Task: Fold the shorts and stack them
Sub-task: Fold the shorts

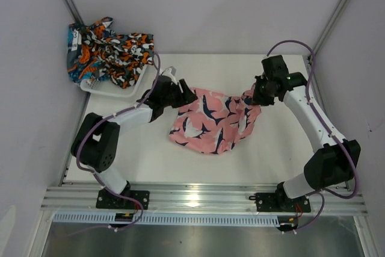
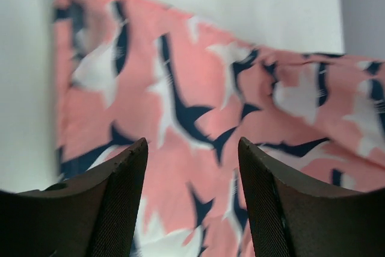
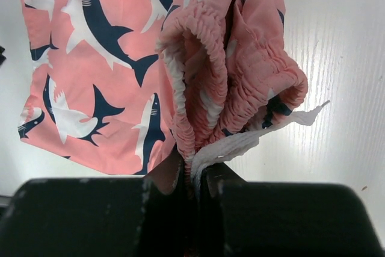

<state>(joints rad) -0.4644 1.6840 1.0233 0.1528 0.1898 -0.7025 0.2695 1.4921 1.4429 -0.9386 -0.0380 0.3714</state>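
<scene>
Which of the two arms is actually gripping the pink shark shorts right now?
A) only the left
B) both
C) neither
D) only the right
D: the right fingers are shut on the gathered waistband of the pink shorts, while the left fingers stand apart above the cloth, holding nothing.

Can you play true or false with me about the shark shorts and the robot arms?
1. The right gripper pinches the pink shorts. True.
2. The left gripper holds them too. False: it is open and holds nothing.
3. The pink shorts lie in the basket. False: they lie on the table.
4. The basket has other shorts piled on it. True.
</scene>
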